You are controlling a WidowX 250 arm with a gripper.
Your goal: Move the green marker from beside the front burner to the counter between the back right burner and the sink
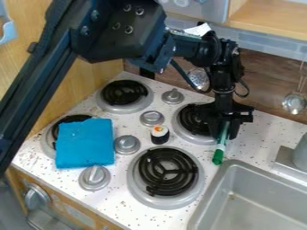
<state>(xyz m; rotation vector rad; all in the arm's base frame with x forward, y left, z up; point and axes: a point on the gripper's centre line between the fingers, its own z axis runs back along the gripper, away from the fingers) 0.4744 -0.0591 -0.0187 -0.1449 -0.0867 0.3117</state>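
Knob (37, 197), grey and round, at far left on wooden front panel (69, 209). Then blue cloth (85, 143), folded flat, partly over one burner (48, 144). To the right, small sushi-like toy (160, 134), upright between knobs and black coil (168, 171). Next, green marker (219, 150), tilted almost upright beside the corner of the sink (210, 206), as it seems pinched between the fingers (234, 130) of the gripper (226, 132). Contact of lower end with surface (123, 204): impossible to tell. By judgement, already at stage of holding; for any move from here, need of firm pinch and enough height above the sink rim. Surface white, with brown specks. Behind, brown backsplash (269, 83) with hanging metal ladle (294, 103) at far right.
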